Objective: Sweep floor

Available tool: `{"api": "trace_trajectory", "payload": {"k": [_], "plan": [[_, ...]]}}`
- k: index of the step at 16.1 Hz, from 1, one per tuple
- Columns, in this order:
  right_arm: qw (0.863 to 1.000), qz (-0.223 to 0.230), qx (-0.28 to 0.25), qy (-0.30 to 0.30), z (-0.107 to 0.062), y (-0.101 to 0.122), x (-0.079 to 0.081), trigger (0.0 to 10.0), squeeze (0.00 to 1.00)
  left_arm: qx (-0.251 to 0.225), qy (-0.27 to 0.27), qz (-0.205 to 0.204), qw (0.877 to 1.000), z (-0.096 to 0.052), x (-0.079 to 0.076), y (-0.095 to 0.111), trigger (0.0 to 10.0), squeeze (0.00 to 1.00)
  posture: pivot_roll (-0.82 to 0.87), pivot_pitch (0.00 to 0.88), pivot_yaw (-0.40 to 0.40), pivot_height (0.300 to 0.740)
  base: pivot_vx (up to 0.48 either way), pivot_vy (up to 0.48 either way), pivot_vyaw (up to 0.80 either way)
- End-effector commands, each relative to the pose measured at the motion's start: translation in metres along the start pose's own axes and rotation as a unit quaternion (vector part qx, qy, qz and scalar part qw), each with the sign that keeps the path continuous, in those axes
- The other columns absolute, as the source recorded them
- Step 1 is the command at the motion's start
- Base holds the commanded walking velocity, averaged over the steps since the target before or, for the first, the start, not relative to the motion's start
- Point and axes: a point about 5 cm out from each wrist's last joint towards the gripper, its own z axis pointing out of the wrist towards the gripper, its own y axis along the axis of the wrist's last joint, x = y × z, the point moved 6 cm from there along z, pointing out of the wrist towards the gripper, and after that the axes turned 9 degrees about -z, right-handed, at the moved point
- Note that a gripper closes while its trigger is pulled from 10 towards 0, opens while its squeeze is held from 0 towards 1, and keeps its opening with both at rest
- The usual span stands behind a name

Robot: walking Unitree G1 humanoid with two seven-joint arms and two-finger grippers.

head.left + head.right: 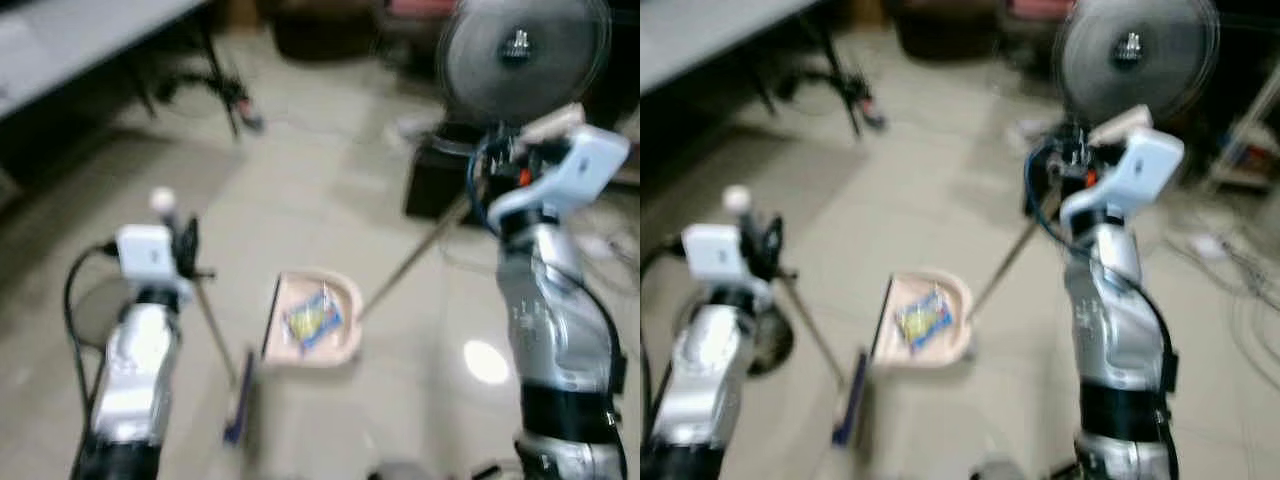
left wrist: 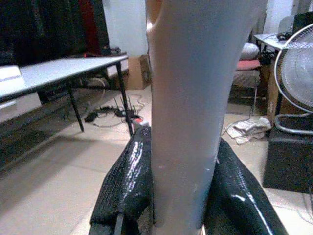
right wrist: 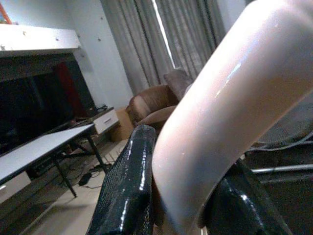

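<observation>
A beige dustpan (image 1: 345, 345) rests on the tiled floor in the middle, with a yellow and blue wrapper (image 1: 312, 318) lying in it. Its long handle (image 1: 410, 260) slants up to my right gripper (image 1: 500, 165), which is shut on it; in the right wrist view the black fingers (image 3: 127, 186) clamp the pale handle (image 3: 220, 112). My left gripper (image 1: 185, 245) is shut on the broom handle (image 1: 212, 325), seen close up in the left wrist view (image 2: 190, 122). The broom head (image 1: 238, 405) touches the floor just left of the dustpan.
A standing fan (image 1: 520, 50) on a black box (image 1: 435, 180) stands behind my right arm. A grey table (image 1: 70, 40) with dark legs and cables (image 1: 225, 95) is at the far left. More cables (image 1: 1240, 270) trail on the right. A dark round disc (image 1: 775, 340) lies near my left arm.
</observation>
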Motion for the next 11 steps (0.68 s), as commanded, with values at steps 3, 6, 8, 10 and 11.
{"api": "trace_trajectory", "payload": {"k": [3, 6, 8, 10, 11], "plan": [[1.0, 0.009, -0.024, 0.003, 0.003, 0.015, 0.004, 10.0, 0.0, -0.018, 0.006, 0.015, 1.0, 0.0, 0.005, 0.013, 10.0, 0.0, 0.0, 0.04, 0.08, 0.74, 0.42, 0.0, 0.8], [0.999, 0.007, -0.03, -0.007, 0.006, 0.02, -0.003, 10.0, 0.0, -0.014, 0.007, 0.017, 1.0, -0.002, 0.005, 0.013, 10.0, 0.0, 0.0, 0.045, 0.08, 0.74, 0.421, 0.0, 0.8], [0.999, 0.005, -0.036, -0.011, 0.008, 0.025, -0.006, 10.0, 0.0, -0.011, 0.004, 0.019, 1.0, -0.003, 0.003, 0.011, 10.0, 0.0, 0.0, 0.045, 0.08, 0.74, 0.42, 0.0, 0.8], [0.999, 0.004, -0.044, -0.016, 0.01, 0.03, -0.009, 10.0, 0.0, -0.009, -0.003, 0.021, 1.0, -0.004, 0.0, 0.01, 10.0, 0.0, 0.0, 0.045, 0.08, 0.74, 0.418, 0.0, 0.8], [0.999, 0.004, -0.047, -0.017, 0.011, 0.032, -0.01, 10.0, 0.0, -0.007, -0.005, 0.022, 1.0, -0.004, -0.001, 0.01, 10.0, 0.0, 0.0, 0.045, 0.08, 0.74, 0.42, 0.0, 0.8]]}}
